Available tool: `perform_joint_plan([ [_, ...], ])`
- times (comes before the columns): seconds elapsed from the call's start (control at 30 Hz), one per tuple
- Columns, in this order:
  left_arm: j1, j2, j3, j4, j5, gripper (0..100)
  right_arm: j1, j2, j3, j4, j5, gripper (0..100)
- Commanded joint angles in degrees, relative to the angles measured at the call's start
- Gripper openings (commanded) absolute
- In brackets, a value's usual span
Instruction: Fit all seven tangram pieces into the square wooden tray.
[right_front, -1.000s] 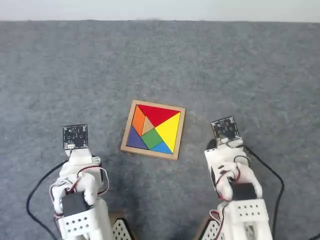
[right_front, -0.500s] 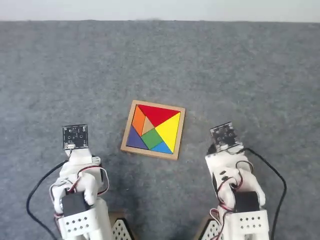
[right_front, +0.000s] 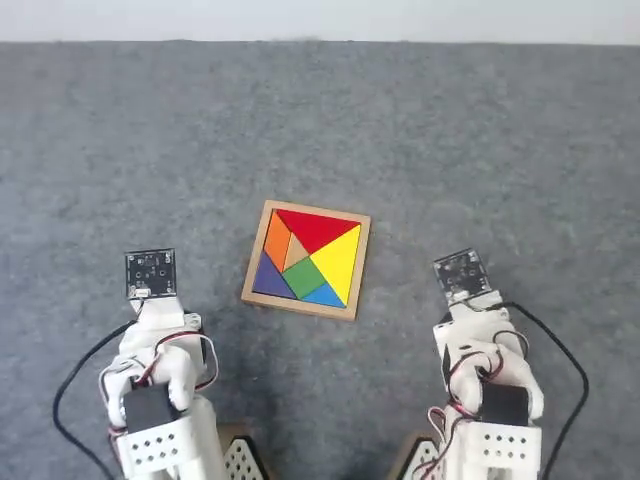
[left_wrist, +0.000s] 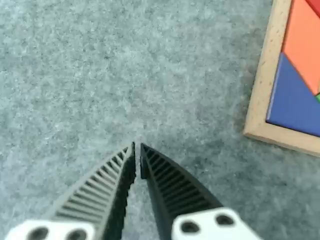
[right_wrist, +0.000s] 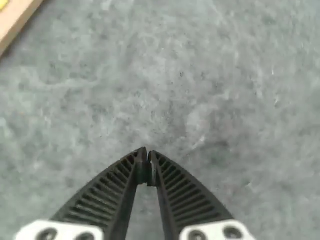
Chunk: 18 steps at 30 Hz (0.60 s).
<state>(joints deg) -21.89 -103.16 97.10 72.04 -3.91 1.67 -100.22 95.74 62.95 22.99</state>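
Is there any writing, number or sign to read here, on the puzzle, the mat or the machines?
No readable text anywhere.
Wooden tray and its coloured pieces: plain, no print.
Grey mat: unmarked.
Black board on the left arm and black board on the right arm: only tiny specks, too small to read.
Left hand and right hand: ribbed black, no lettering.

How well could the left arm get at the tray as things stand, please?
Probably yes: the left gripper, shut and empty, sits over bare carpet beside the tray, and nothing lies between them.
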Motion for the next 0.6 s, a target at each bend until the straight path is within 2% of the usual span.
perform_joint_plan([
  [0.0, -0.26, -0.88, -0.57, 0.18, -0.18, 2, 0.57, -1.19, 0.88, -1.89, -6.42, 0.9],
  [0.1, -0.26, -0.88, -0.57, 0.18, -0.18, 2, 0.66, -1.19, 0.88, -1.98, -12.75, 0.9],
  [0.17, -0.26, -0.88, -0.57, 0.18, -0.18, 2, 0.84, -1.19, 0.88, -1.98, -14.24, 0.9],
  [0.57, -0.26, -0.88, -0.57, 0.18, -0.18, 2, 0.84, -1.19, 0.88, -2.42, -10.64, 0.9],
])
